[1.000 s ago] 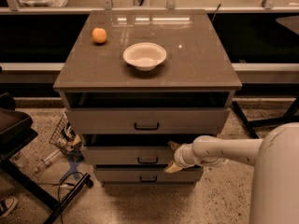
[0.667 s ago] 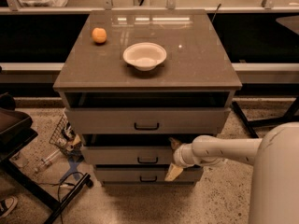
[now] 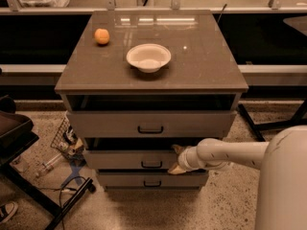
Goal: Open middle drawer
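When I look through the camera, the middle drawer (image 3: 124, 159) is the second one down in the brown cabinet (image 3: 211, 66), low in my view and near the middle. Its flat front has a thin black handle (image 3: 151, 164) in the middle. The drawer sticks out a little, and I can see a dark gap above its front.

The gripper (image 3: 174, 159) is right at this drawer's front, just beside the thin black handle on its right side and not on it. Its two tan fingers (image 3: 176, 149) are spread apart, one up by the top edge of the front and one down by the bottom edge. I cannot tell if they touch the drawer. The white arm (image 3: 230, 152) comes in from the right of my view, out of the big white body (image 3: 285, 181) in the bottom corner.

Above the middle drawer, the top drawer (image 3: 105, 124) is pulled out more. It has a taller front and a squarer black handle (image 3: 150, 129). Below, the bottom drawer (image 3: 120, 179) sits the farthest back.

On top of the cabinet a white bowl (image 3: 148, 57) stands near the middle. An orange fruit (image 3: 101, 36) lies apart from it, toward the back and the left of my view.

The speckled floor (image 3: 225, 205) runs under everything. A wire basket (image 3: 62, 137) leans near the cabinet's lower left side, with black stand legs (image 3: 29, 195) in front of it.
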Tool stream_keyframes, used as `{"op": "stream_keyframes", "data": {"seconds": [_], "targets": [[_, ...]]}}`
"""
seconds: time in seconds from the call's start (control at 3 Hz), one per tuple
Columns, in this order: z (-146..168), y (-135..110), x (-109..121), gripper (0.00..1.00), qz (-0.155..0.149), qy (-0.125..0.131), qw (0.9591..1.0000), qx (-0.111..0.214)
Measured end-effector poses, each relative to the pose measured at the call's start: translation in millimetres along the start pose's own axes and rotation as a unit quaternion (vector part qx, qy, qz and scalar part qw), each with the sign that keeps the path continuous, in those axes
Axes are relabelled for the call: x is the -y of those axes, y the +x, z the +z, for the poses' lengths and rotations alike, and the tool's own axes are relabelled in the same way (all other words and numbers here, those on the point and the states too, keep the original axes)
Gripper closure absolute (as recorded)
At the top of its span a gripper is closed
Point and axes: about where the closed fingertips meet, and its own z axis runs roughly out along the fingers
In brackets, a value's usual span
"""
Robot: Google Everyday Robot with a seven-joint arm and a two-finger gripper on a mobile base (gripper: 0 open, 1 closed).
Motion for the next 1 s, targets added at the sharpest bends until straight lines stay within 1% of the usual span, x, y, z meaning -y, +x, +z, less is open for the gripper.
{"op": "stream_keyframes", "data": {"seconds": [0.33, 0.67, 1.0], "targets": [[-8, 5, -13, 0.61, 0.008, -0.004, 0.9998, -0.02], [-62, 7, -14, 0.93, 0.06, 0.034, 0.9938, -0.087], [-65, 8, -17, 1.0, 0.063, 0.033, 0.9934, -0.09]]}}
